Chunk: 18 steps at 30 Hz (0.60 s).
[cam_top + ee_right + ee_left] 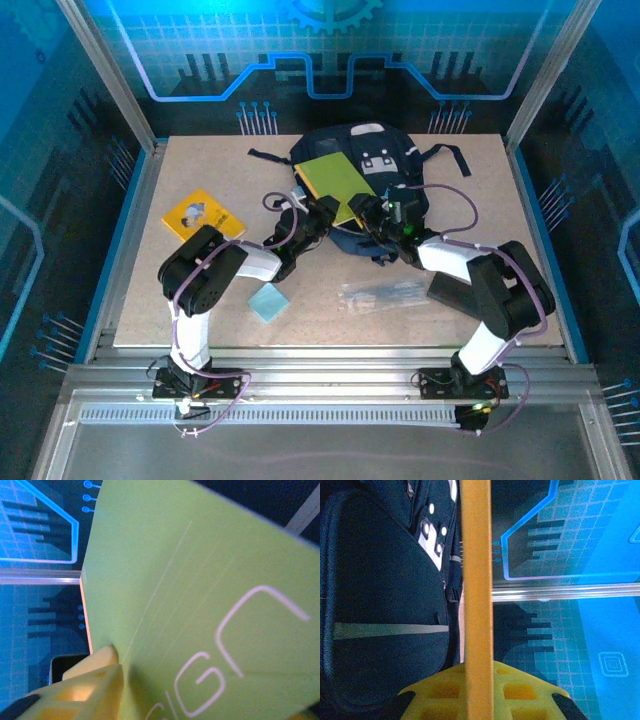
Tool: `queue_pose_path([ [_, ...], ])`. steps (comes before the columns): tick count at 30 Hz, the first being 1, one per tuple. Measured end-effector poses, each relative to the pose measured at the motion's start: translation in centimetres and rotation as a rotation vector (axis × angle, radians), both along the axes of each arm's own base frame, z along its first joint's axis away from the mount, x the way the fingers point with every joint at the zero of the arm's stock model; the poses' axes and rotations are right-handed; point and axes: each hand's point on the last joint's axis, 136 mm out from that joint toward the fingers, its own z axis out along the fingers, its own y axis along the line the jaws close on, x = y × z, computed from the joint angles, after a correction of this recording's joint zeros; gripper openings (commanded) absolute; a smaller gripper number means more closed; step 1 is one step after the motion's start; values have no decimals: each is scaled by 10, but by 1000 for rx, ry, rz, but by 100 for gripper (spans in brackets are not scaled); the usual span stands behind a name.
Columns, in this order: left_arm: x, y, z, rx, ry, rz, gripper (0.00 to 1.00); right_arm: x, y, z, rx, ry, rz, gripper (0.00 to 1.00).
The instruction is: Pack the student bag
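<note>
Left pincer (320, 210), seemingly, on green notebook (338, 180)

Green notebook (338, 180) centre; yellow book (203, 214) left; blue pad (268, 301), clear packet (385, 295), black case (452, 290) nr front.

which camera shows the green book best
Top external: the green book shows its whole cover there, lying tilted over the student bag. The left wrist view sees it edge-on, as a thin upright strip. The right wrist view gives a close, cropped part of the cover with white lettering.
</note>
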Motion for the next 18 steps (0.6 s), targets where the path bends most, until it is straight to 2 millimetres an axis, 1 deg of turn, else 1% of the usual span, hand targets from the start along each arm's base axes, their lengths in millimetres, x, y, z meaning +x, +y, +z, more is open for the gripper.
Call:
queue_pose_path([
  [2, 0, 2, -2, -1, 8, 12, 0, 2, 1, -2, 5, -2, -3, 30],
  [4, 1, 4, -4, -4, 14, 25, 0, 3, 1, 1, 12, -13, -7, 20],
  [6, 1, 5, -4, -9, 18, 27, 0, 5, 1, 5, 20, -30, -9, 13],
  [7, 1, 5, -4, -10, 19, 29, 3, 6, 1, 8, 25, -39, -10, 7],
  [8, 1, 5, -4, -11, 20, 32, 14, 6, 1, 10, 26, -47, -8, 1],
  [11, -1, 2, -4, -6, 14, 20, 42, 6, -3, 17, 26, -64, -20, 0],
  [12, -3, -1, -4, -1, 12, 6, 49, 7, -7, 19, 23, -70, -29, 0],
  [13, -5, -4, -3, 6, 8, -8, 54, 7, -14, 22, 18, -74, -40, 0],
  [14, -7, -6, -3, 11, 3, -17, 57, 8, -21, 24, 11, -79, -53, 0],
  [16, -10, -10, -3, 42, 0, -44, 59, 9, -40, 30, -11, -89, -82, 0],
  [18, -13, -11, -1, 81, -1, -69, 61, 10, -62, 42, -38, -108, -112, 0],
])
